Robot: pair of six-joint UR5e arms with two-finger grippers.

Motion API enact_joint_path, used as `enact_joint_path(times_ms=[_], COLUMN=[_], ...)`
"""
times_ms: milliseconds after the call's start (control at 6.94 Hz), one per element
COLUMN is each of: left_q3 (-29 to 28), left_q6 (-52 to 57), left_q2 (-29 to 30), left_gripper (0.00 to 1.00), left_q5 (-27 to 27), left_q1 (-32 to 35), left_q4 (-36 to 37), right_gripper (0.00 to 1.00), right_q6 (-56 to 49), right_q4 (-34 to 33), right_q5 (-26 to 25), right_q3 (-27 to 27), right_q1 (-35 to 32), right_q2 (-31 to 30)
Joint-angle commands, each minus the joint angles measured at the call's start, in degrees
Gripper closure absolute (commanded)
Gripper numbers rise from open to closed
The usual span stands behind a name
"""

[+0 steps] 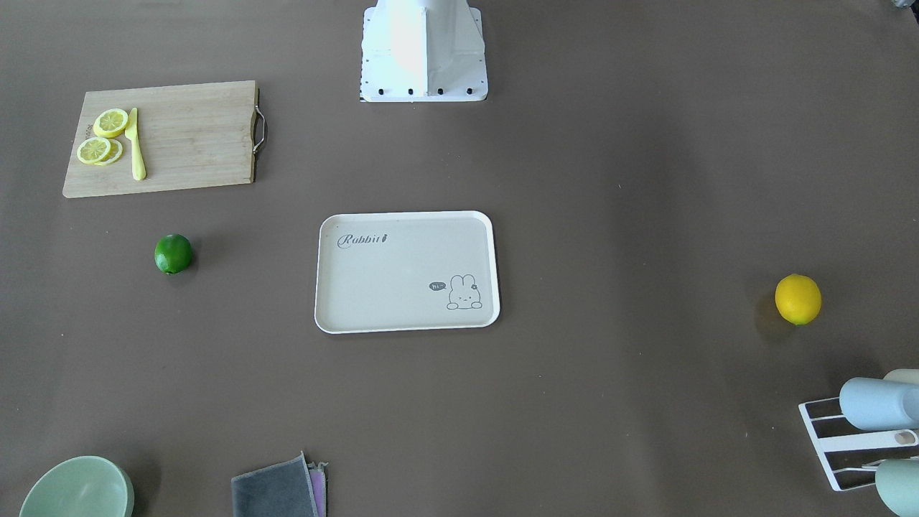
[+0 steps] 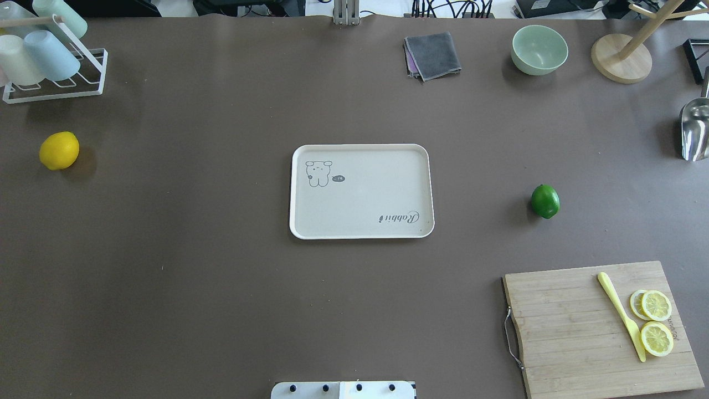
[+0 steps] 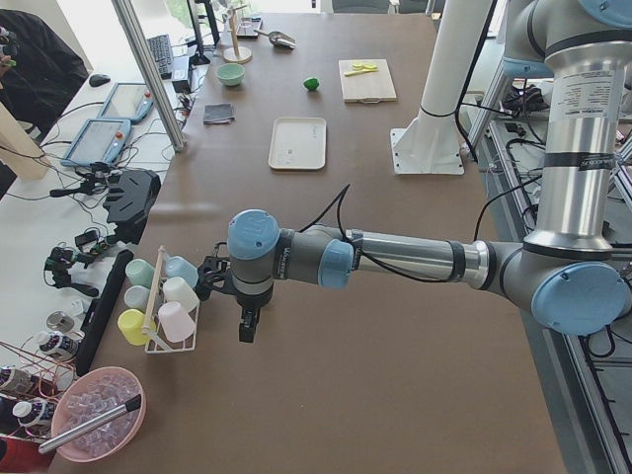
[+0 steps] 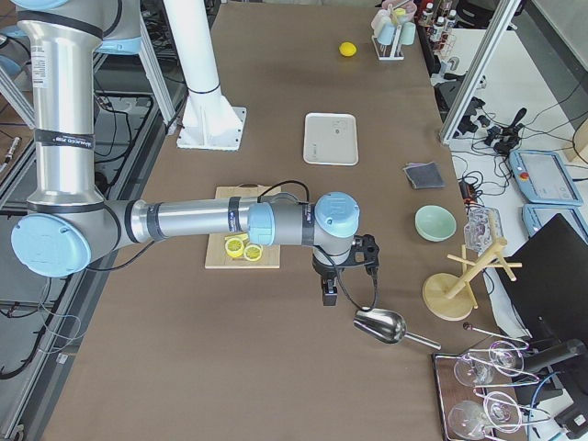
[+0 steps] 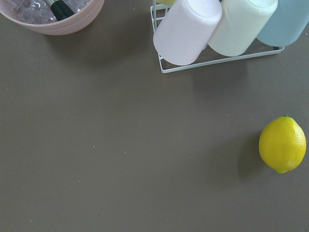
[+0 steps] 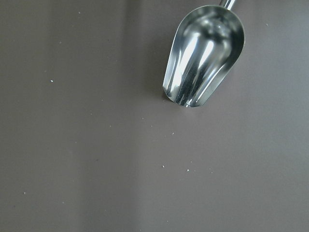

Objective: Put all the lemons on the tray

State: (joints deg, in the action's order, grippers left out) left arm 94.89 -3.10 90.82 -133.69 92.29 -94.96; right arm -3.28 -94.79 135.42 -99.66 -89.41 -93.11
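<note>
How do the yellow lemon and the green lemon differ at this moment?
Colour: the yellow lemon is bright yellow, the green lemon glossy dark green. Place: the yellow lemon lies on the robot's left, near the cup rack; the green lemon on its right, near the cutting board. Both are whole, on the bare table, off the tray.

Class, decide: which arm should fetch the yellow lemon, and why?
Left. The yellow lemon lies near the cup rack, in the left wrist view; the right wrist sees only a metal scoop.
</note>
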Motion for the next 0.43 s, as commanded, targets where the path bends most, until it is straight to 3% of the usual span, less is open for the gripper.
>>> enact_joint_path(times_ms=[0, 288], left_q3=[0.0, -0.1], left_q6=[-0.1, -0.1], left_q2=[0.1, 0.1], left_gripper=[0.02, 0.02], left_q5=[0.0, 0.0], left_q1=[-0.1, 0.0], left_q4=[0.0, 0.0], right_gripper=[0.0, 0.0], right_q6=[-0.2, 0.0], right_q4=[0.0, 0.1], right_q5=[0.6, 0.0], right_q3=[-0.4, -0.4], right_q1=[-0.1, -0.1], right_q2=[-0.1, 0.0])
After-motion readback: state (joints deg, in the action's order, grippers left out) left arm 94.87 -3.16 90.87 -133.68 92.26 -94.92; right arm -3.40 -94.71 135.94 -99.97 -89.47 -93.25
